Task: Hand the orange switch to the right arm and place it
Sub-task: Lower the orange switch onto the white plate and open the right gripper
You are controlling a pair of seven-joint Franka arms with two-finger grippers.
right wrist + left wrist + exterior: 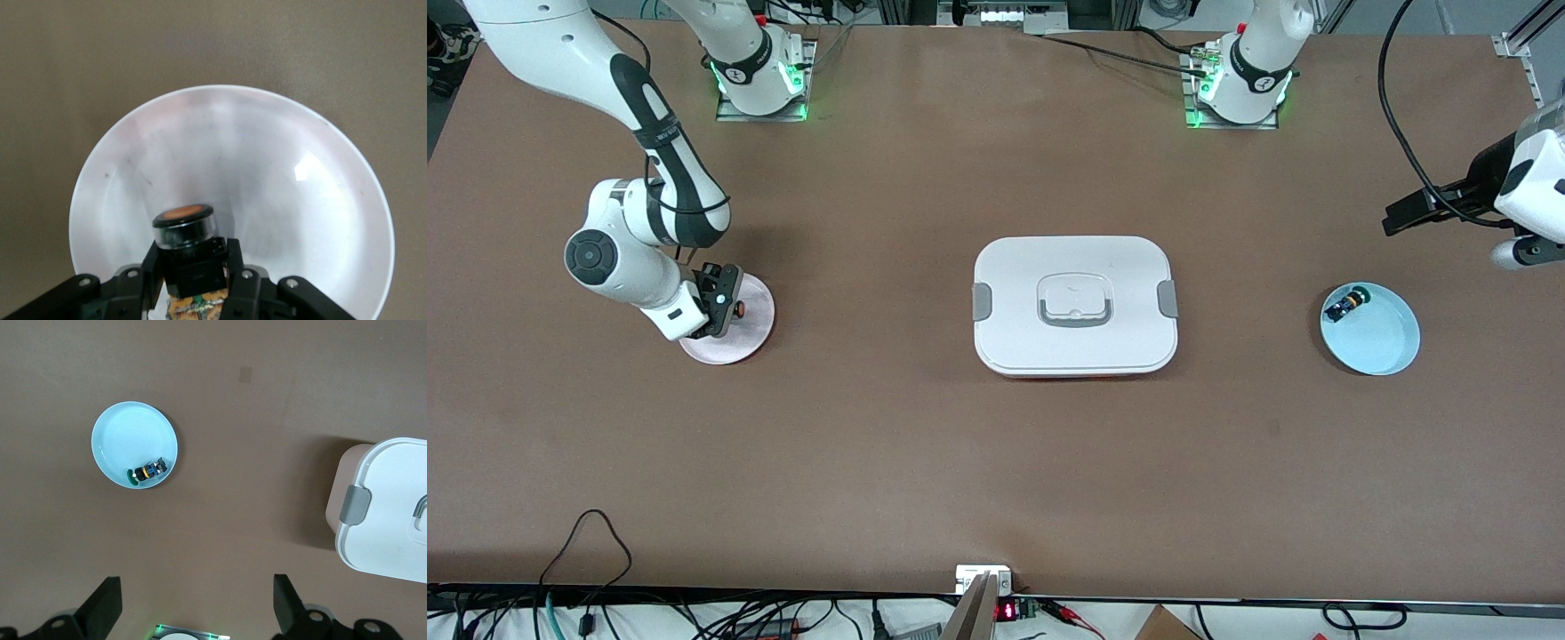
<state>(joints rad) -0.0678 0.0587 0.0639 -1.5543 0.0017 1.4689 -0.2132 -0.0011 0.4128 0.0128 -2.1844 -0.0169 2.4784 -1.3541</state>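
Observation:
The orange switch point(183, 230) is a small black body with a round orange face and brass terminals. My right gripper point(193, 257) is shut on its black body, with the orange face pointing away from the wrist. Gripper and switch are low over a pale pink plate point(280, 167). In the front view the right gripper point(725, 307) and switch point(740, 309) are over that plate point(754, 336) at the right arm's end of the table. I cannot tell whether the switch touches the plate. My left gripper point(1409, 213) waits open and empty, up over the left arm's end.
A light blue plate point(1385, 342) at the left arm's end holds a small blue-and-black part with a green cap point(1345, 305). A white lidded container point(1014, 307) with grey clasps sits mid-table. Cables lie along the table edge nearest the front camera.

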